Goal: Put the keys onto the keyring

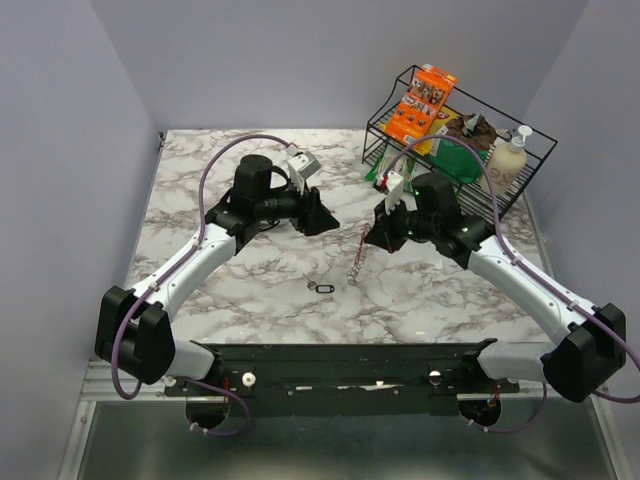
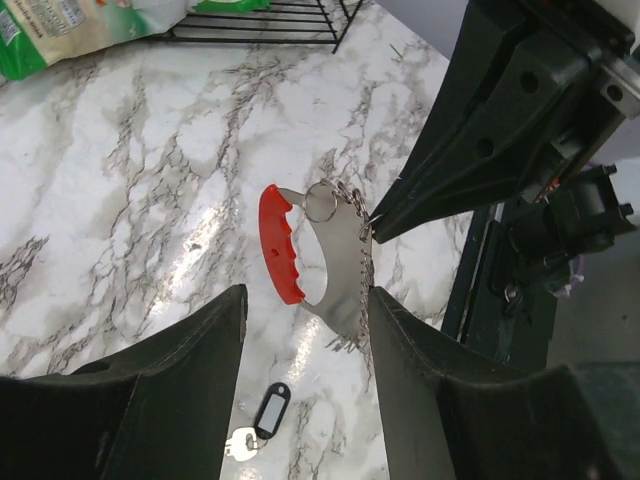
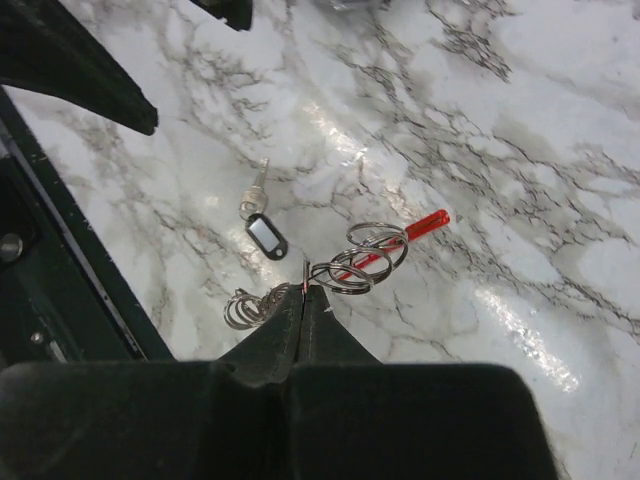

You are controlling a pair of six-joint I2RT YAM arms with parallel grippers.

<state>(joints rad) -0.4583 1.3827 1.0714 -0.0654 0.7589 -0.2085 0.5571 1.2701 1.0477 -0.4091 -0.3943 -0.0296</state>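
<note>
Top cam's parked high behind the arm bases, looking down over the whole counter (image 1: 230,180). Both wrist cams sit way closer: left angled across, right nearly straight down. All three share the keyring (image 2: 276,245) and key (image 3: 266,236).

Both arms bend inward, wrists facing each other. The left tool (image 1: 322,222) is partly open. The right tool (image 3: 305,298) is pinched on the keyring (image 3: 372,248).

Across my marbled worktop (image 1: 240,180), in the far right corner, I see a black wire basket (image 1: 541,160) holding an orange box (image 1: 420,103), a green packet (image 1: 458,160) and a pale pump bottle (image 1: 507,160).
</note>
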